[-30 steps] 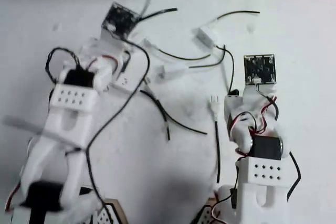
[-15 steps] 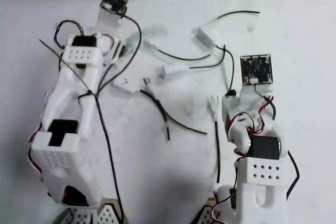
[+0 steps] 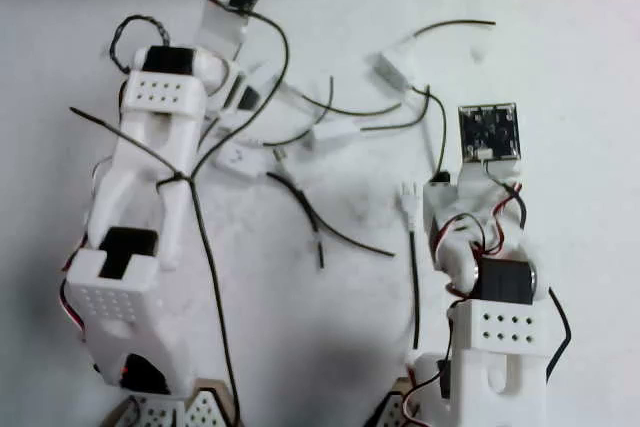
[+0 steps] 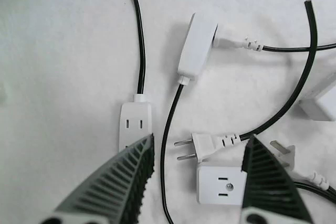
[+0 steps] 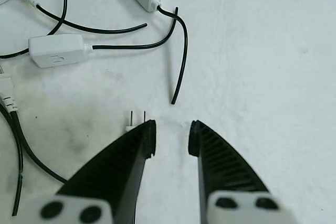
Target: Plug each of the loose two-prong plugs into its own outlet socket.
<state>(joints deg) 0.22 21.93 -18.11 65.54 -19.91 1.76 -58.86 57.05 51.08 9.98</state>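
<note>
Left gripper (image 4: 199,140) wide open over a loose plug (image 4: 207,144) and socket block (image 4: 220,183) near the worktop's (image 3: 560,67) far edge, right gripper (image 5: 172,125) slightly parted beside a second plug (image 5: 137,121).

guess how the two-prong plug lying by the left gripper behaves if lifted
Probably light: the plug is small, its black cord a short stub. The cord curves loosely, so it likely dangles. Flat body, unlikely to roll.

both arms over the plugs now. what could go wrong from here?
1. The left gripper hangs open over a loose plug that lies right beside a white outlet block. Closing may catch both or shove the block.
2. The right gripper is open, but the second plug lies beside one finger, outside the gap. Closing there would likely miss or nudge it.
</note>
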